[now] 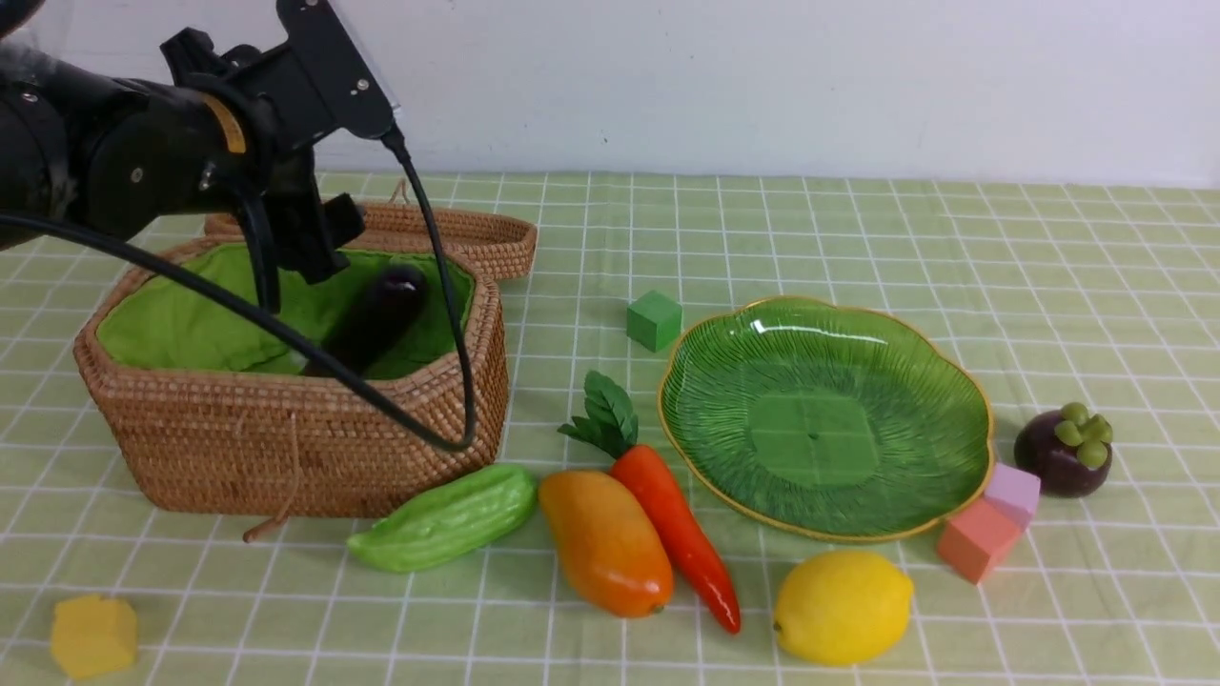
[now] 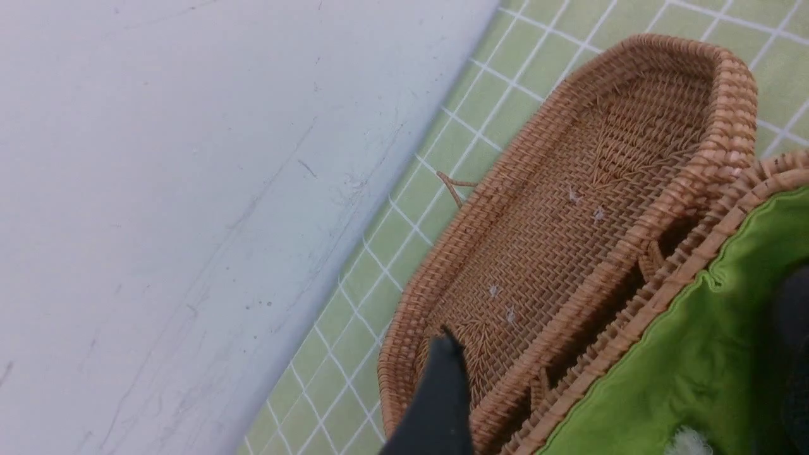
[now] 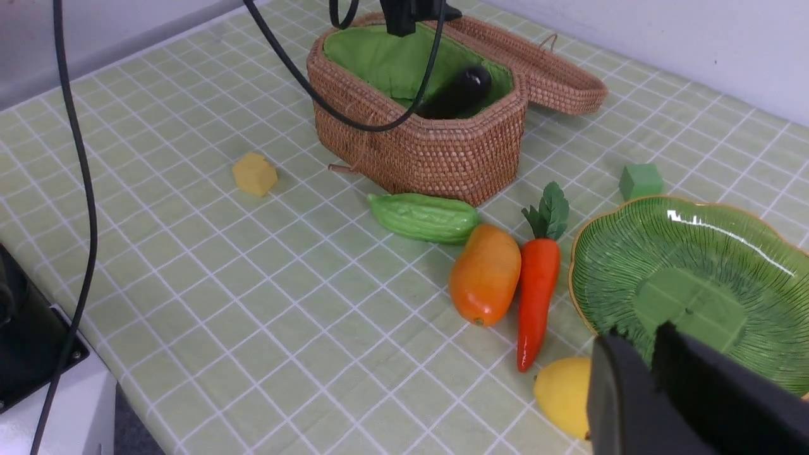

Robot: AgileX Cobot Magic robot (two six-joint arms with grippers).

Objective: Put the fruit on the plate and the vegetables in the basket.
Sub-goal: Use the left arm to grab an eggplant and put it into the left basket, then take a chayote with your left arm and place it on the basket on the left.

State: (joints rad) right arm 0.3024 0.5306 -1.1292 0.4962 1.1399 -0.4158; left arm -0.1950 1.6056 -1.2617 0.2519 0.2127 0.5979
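My left gripper [image 1: 295,262] hangs open over the wicker basket [image 1: 286,448], empty. The dark purple eggplant [image 1: 376,319] lies loose on the green lining below it. In front of the basket lie the bitter gourd [image 1: 443,519], the mango [image 1: 605,543] and the carrot [image 1: 677,524]. The green glass plate [image 1: 824,419] is bare. The lemon [image 1: 843,607] sits before it and the mangosteen [image 1: 1063,450] to its right. My right gripper [image 3: 635,338] is part open and empty, hovering near the plate [image 3: 695,272] and the lemon [image 3: 562,395]; it does not show in the front view.
The basket's lid [image 1: 477,238] lies open behind it, near the wall. Foam cubes are scattered about: green [image 1: 654,319], yellow [image 1: 92,635], salmon [image 1: 977,540] and lilac [image 1: 1012,493], the last two against the plate's rim. A black cable [image 1: 448,314] droops over the basket.
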